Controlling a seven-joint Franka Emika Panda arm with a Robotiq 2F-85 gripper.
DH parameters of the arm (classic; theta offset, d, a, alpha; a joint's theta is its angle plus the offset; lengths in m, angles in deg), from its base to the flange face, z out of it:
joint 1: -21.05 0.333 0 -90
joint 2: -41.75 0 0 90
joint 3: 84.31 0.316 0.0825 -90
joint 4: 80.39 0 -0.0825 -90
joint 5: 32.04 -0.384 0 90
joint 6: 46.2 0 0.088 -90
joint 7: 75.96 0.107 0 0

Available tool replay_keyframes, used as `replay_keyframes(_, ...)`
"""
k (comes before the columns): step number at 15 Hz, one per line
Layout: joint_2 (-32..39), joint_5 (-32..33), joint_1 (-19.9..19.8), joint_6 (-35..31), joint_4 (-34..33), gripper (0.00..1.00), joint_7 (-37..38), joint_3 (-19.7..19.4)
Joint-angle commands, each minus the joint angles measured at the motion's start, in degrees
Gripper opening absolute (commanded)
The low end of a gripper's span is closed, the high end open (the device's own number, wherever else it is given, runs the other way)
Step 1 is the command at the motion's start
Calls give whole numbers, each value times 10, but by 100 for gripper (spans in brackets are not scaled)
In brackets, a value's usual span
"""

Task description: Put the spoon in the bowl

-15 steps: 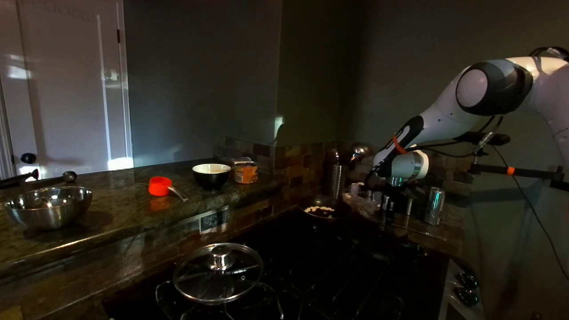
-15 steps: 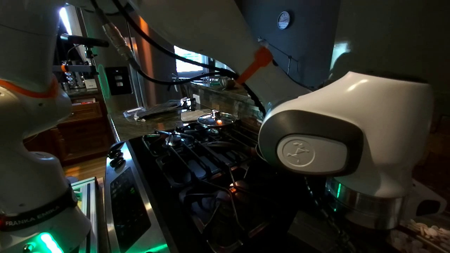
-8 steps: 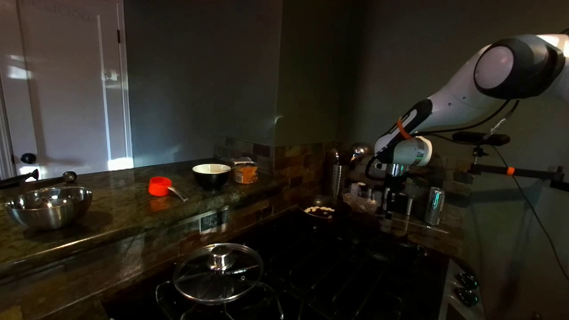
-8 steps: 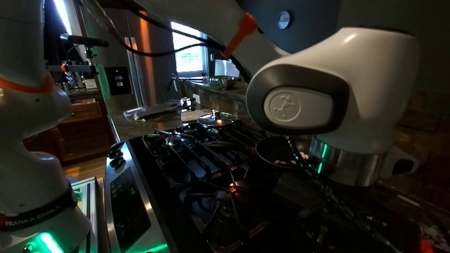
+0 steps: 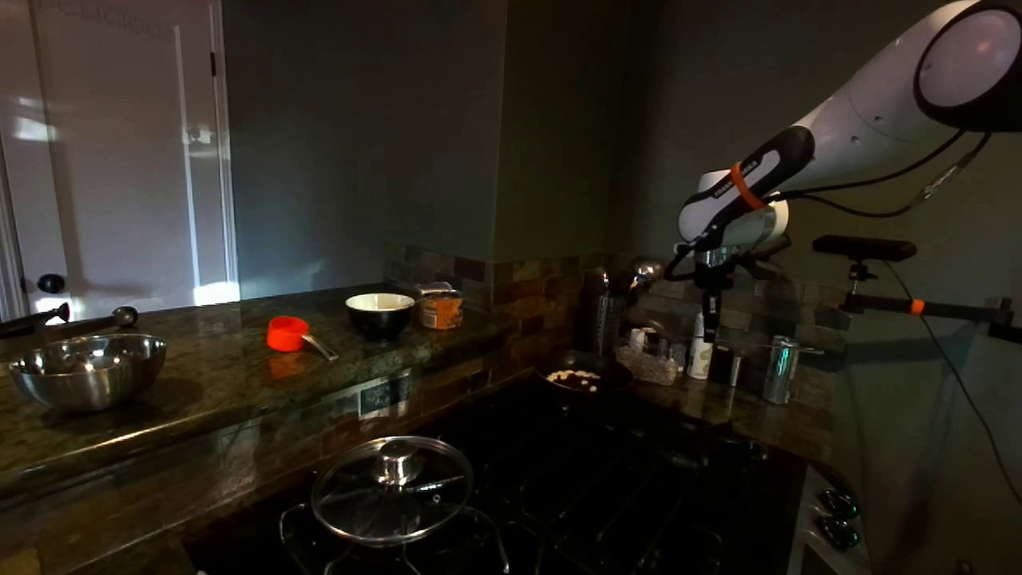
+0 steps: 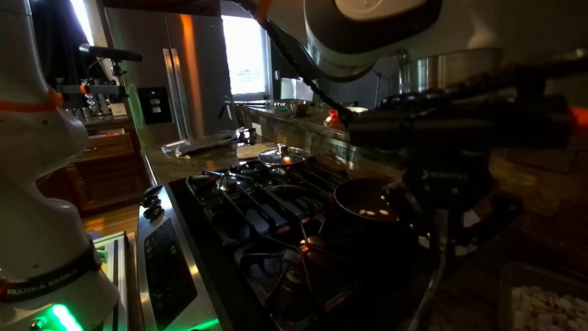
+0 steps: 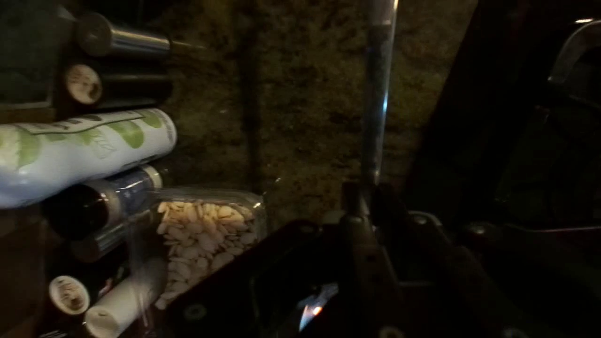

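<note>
My gripper [image 5: 711, 331] hangs fingers-down above the back counter corner; it also shows in an exterior view [image 6: 442, 234]. In the wrist view its jaws [image 7: 367, 199] are shut on a thin metal handle, which I take for the spoon [image 7: 379, 94]. The spoon sticks out sideways from the jaws in both exterior views [image 5: 770, 347] [image 6: 432, 287]. Its scoop end is not clear. A black bowl with a white inside [image 5: 380, 321] stands on the raised ledge, far from the gripper. A larger steel bowl [image 5: 88, 374] stands further along; it also shows in an exterior view [image 6: 296, 108].
A dark pan [image 5: 611, 383] with white pieces sits on the stove near the gripper. A clear container [image 7: 260, 220] of white pieces and a white-green bottle [image 7: 89, 150] stand below it. A red measuring cup [image 5: 287, 334], a labelled jar [image 5: 441, 310] and a glass lid [image 5: 391, 503] are elsewhere.
The arm has risen and drawn back. My gripper has lifted off the counter area with the spoon held in it, and the spoon now shows in both exterior views.
</note>
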Motion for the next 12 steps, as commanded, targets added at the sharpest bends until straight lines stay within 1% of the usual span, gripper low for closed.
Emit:
replay_keyframes(1,-14,113,60,15,-13,3,127,-22)
replay_keyframes(2,-11,120,69,26,-23,3,140,-19)
replay_keyframes(3,-3,139,77,25,-37,3,178,-20)
replay_keyframes(4,8,177,86,31,-54,3,229,-25)
replay_keyframes(5,15,200,91,52,-70,3,250,-27)
replay_keyframes(6,18,203,91,74,-80,3,249,-26)
replay_keyframes(8,13,173,80,83,-77,3,219,-23)
replay_keyframes(9,8,176,85,65,-67,12,225,-19)
replay_keyframes(11,10,176,83,70,-71,12,224,-24)
replay_keyframes(12,10,176,82,70,-71,3,224,-25)
